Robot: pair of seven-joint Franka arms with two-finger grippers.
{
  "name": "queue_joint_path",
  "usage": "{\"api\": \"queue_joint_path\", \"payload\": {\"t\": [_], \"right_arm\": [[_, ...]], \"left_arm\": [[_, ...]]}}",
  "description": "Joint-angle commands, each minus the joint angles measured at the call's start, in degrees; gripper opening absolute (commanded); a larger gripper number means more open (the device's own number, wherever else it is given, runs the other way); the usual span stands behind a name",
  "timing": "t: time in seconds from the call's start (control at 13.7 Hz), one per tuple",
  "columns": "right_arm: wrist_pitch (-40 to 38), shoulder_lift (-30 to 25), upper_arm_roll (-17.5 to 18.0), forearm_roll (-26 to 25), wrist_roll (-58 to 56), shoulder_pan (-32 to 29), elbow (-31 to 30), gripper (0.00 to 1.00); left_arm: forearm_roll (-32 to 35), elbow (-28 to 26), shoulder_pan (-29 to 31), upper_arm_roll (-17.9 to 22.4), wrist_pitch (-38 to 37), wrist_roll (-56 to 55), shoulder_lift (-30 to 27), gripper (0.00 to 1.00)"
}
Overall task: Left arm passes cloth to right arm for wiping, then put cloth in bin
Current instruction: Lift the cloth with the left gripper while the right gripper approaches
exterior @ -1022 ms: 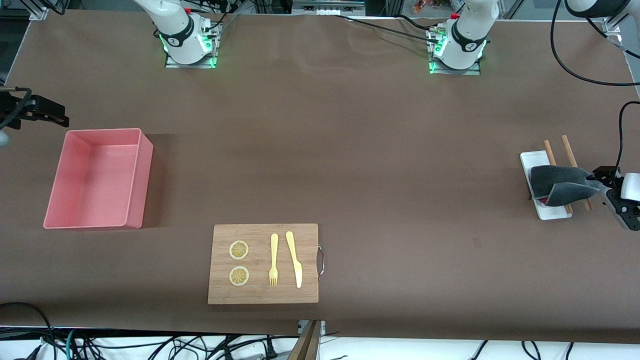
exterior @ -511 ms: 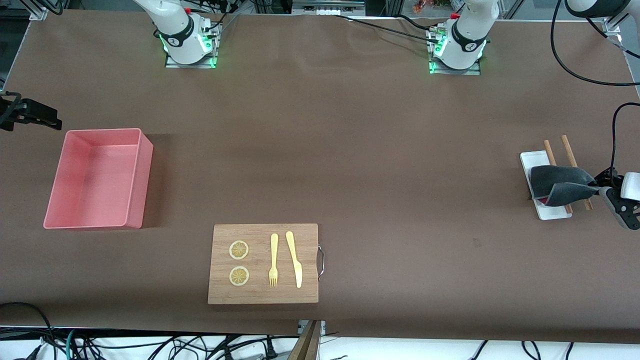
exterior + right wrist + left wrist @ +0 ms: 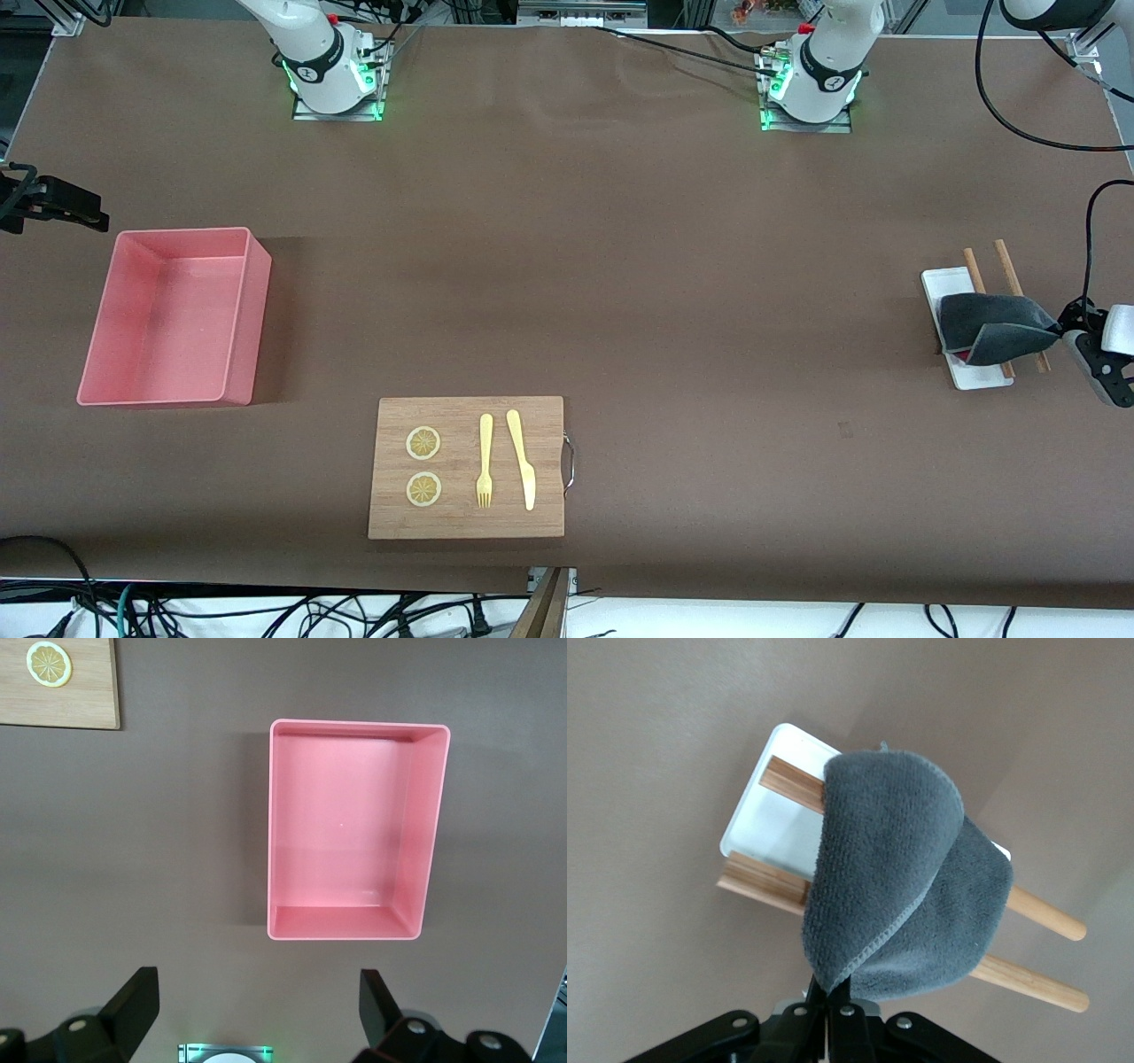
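The dark grey cloth (image 3: 992, 330) lies folded over a small white tray (image 3: 937, 285) and two wooden sticks (image 3: 973, 264) at the left arm's end of the table. My left gripper (image 3: 1063, 335) is shut on the cloth's corner. In the left wrist view, the cloth (image 3: 895, 877) has its stitched edge pinched in the left gripper (image 3: 837, 988). The pink bin (image 3: 252, 301) stands with nothing in it at the right arm's end. My right gripper (image 3: 84, 211) hangs open over the table beside the bin. The right wrist view shows the bin (image 3: 430, 833) past the right gripper (image 3: 257, 992).
A wooden board (image 3: 461, 523) with a metal handle lies near the table's front edge. On it are two lemon slices (image 3: 423, 443), a yellow fork (image 3: 485, 461) and a yellow knife (image 3: 523, 461). Cables trail past the left arm's end.
My left gripper has shut on the cloth's corner. The right gripper drifted slightly toward the table's end, then held still.
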Motion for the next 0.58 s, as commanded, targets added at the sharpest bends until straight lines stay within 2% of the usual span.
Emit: {"api": "queue_joint_path", "payload": {"t": [0.0, 0.29, 0.51], "right_arm": [[0.00, 0.19, 0.40, 0.26, -0.60, -0.54, 0.81, 1.00], [1.58, 0.28, 0.31, 0.43, 0.02, -0.72, 0.90, 1.00], [0.79, 0.19, 0.31, 0.78, -0.42, -0.63, 0.73, 1.00]], "left_arm": [[-2.14, 2.30, -0.46, -0.37, -5.58, 0.18, -3.81, 0.00], [-3.01, 13.70, -6.94, -0.46, -18.05, -2.36, -4.35, 0.00], [-10.12, 15.75, -12.92, -0.37, -24.14, -9.99, -6.10, 0.00]]}}
